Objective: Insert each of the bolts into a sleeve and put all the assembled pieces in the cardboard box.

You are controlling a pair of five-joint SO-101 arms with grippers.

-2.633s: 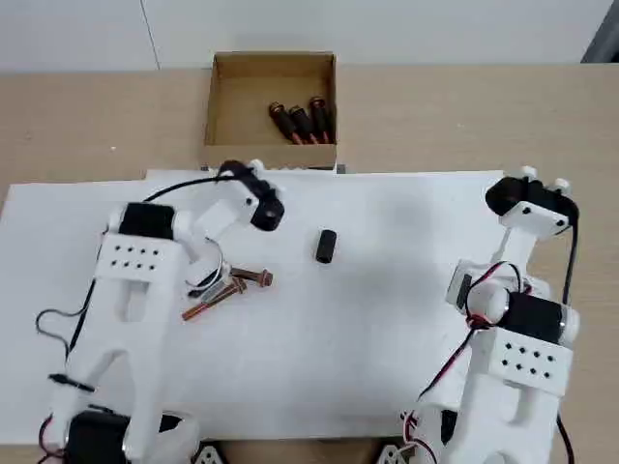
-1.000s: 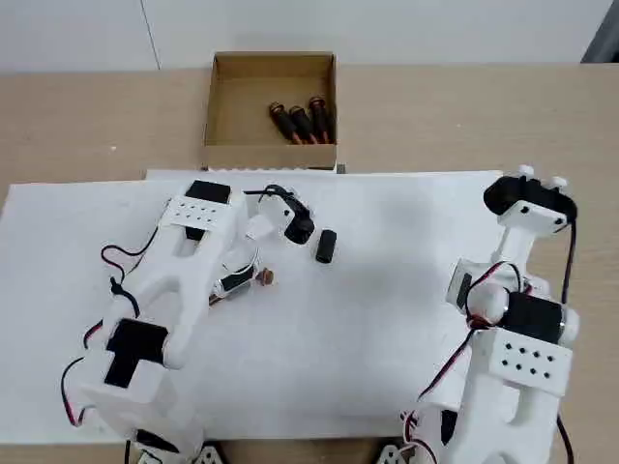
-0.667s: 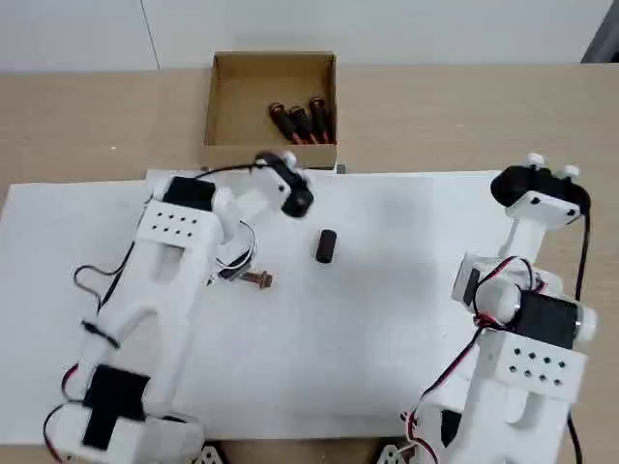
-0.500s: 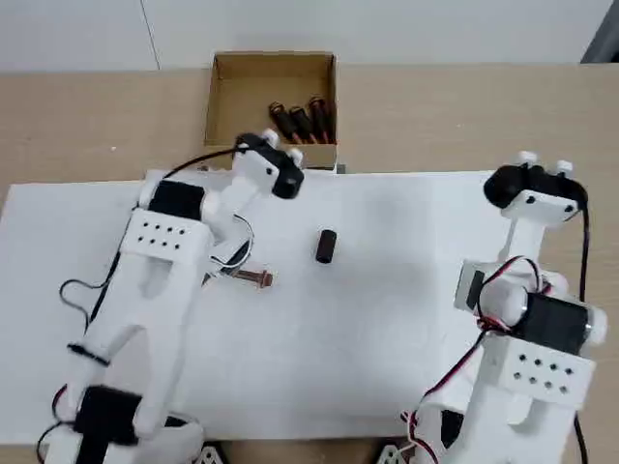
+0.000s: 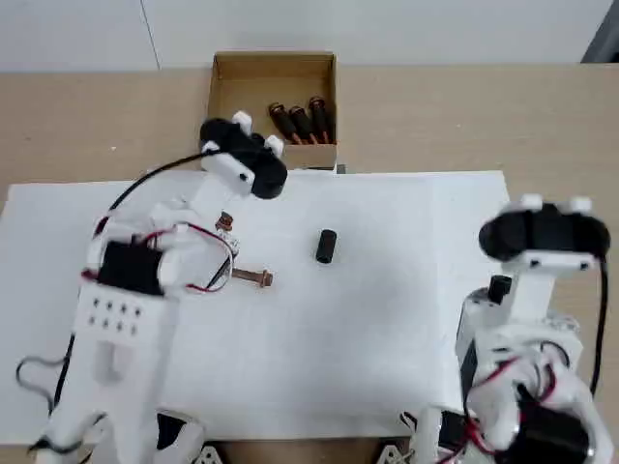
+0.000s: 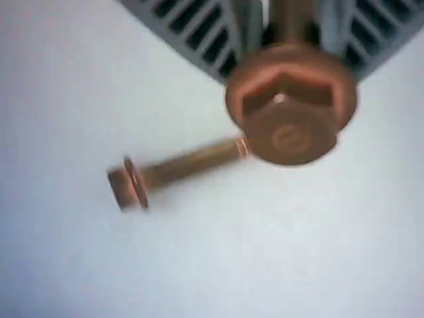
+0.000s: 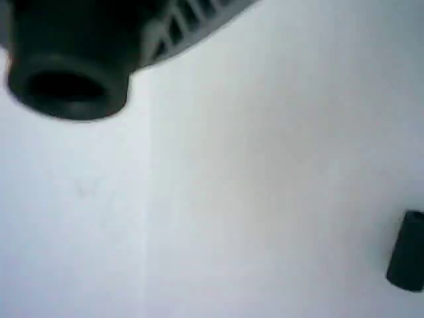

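On the left, the left gripper (image 6: 291,23) is clamped on a lifted bolt (image 6: 290,112), its head toward the wrist camera, above the white sheet (image 5: 387,338). Near it a loose bolt (image 5: 253,278) lies flat on the sheet. Farther back, the cardboard box (image 5: 224,106) already holds three finished pieces (image 5: 302,121). A spare sleeve (image 5: 326,246) lies mid-sheet, apart from the bolts. On the right, the right gripper (image 7: 99,30) grips a second sleeve (image 7: 66,83) off the sheet. By my reckoning, two bolts remain to be sleeved and boxed
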